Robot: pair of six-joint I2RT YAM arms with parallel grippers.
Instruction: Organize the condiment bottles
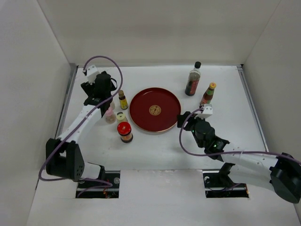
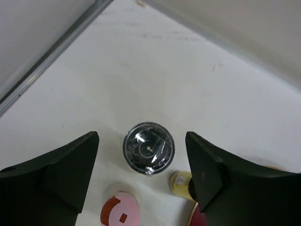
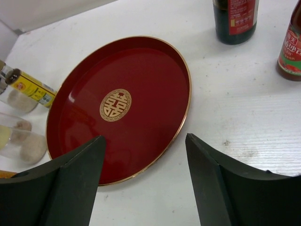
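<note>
My left gripper (image 2: 142, 139) is open, its jaws well above the silver-topped shaker (image 2: 148, 149) and not touching it. In the top view the left gripper (image 1: 101, 98) hides that shaker. Close by stand a pink-capped bottle (image 1: 110, 115), a cream one (image 1: 121, 116), a slim yellow-labelled one (image 1: 122, 100) and a red-lidded jar (image 1: 124, 132). At the back right are a tall dark black-capped bottle (image 1: 193, 80) and an orange-capped red bottle (image 1: 208, 94). My right gripper (image 3: 145, 155) hangs open over the near right rim of the tray, with nothing between its jaws.
The round red lacquer tray (image 1: 164, 101) lies in the middle of the table with nothing on it. White walls close in the table on the left, back and right. A metal strip (image 2: 51, 52) runs along the left wall near the shaker.
</note>
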